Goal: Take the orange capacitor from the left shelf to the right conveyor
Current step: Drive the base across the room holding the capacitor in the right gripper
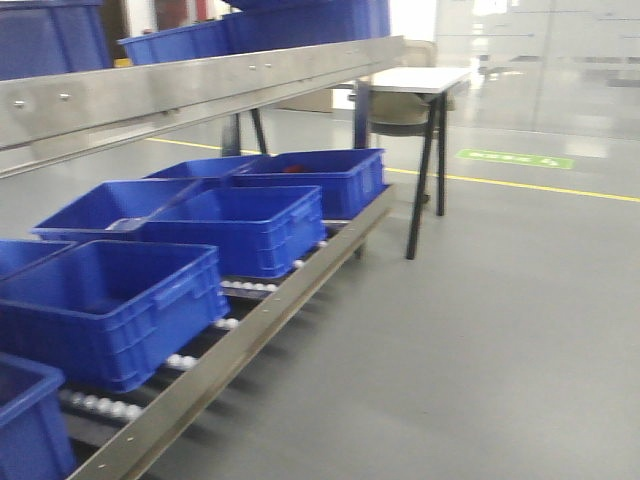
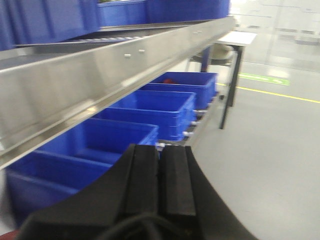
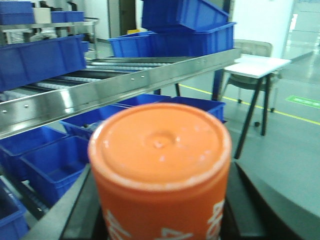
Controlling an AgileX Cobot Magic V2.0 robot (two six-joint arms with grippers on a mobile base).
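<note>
Currently my right gripper [image 3: 161,217] clamps the capacitor [image 3: 160,160] upright; shelf [image 3: 125,90] lies left, conveyor in view; left gripper [image 2: 160,165] sits closed, empty.

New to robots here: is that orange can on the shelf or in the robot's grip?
In its grip: the orange capacitor sits between the black fingers of the right gripper, clear of the steel shelf behind.
</note>
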